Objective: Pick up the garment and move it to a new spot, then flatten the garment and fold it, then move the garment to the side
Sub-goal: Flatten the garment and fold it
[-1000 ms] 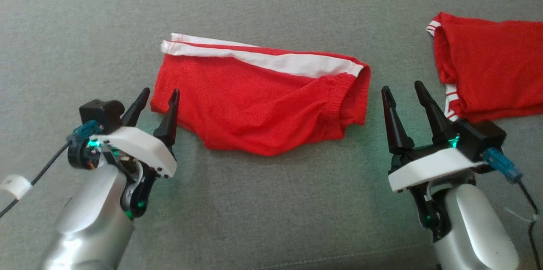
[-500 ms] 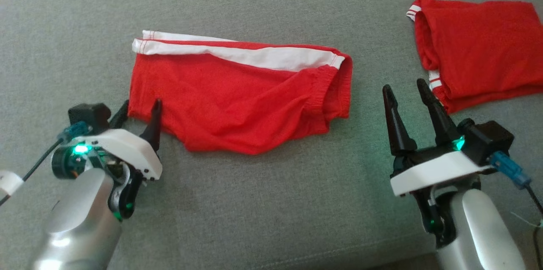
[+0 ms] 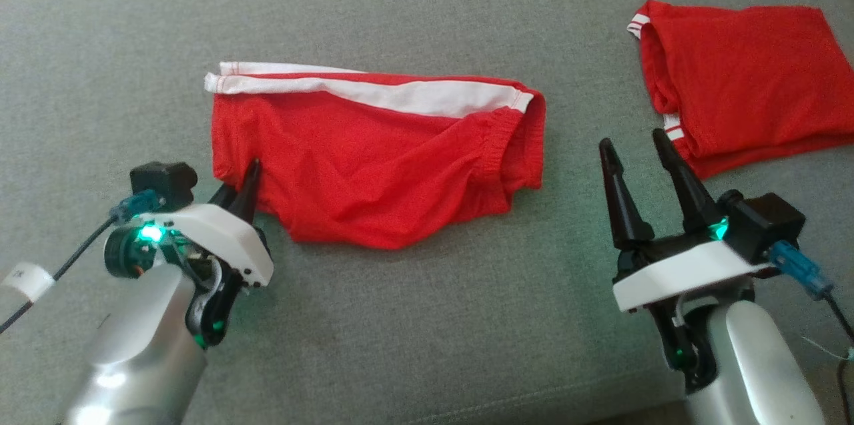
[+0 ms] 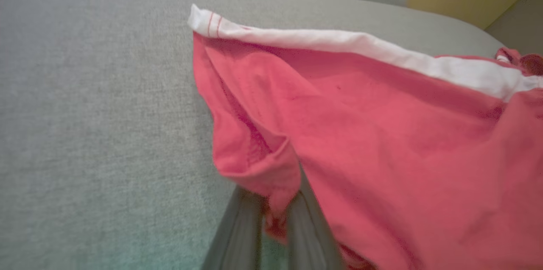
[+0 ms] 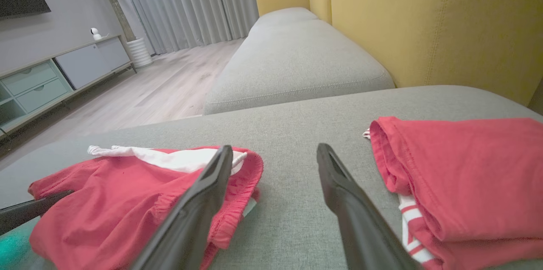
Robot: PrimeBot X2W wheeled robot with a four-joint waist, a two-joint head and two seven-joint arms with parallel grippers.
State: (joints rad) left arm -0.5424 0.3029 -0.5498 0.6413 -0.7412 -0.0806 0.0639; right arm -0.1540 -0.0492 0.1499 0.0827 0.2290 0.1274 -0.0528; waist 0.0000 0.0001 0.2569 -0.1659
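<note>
From the head view, the red shorts (image 3: 373, 165) lie spread on the grey sofa seat (image 3: 427, 345), white band on the far edge. The left gripper (image 3: 248, 175) has clenched on their near left corner. The right gripper (image 3: 632, 139) hovers released to the right of the shorts, holding nothing. Another red garment (image 3: 740, 78) lies folded at the far right.

The left wrist view confirms it: red cloth is nipped between the two fingers (image 4: 242, 236).

In the right wrist view the spread fingers (image 5: 199, 202) point between the shorts and the folded garment.

I'd say this is the flattening step, with the grasp just made. Next comes a short tug to straighten the corner. With only a corner pinched, the tug wants to be gentle.

Half a second earlier the left fingers stood apart astride that corner; now they are together. The right gripper is unchanged.
</note>
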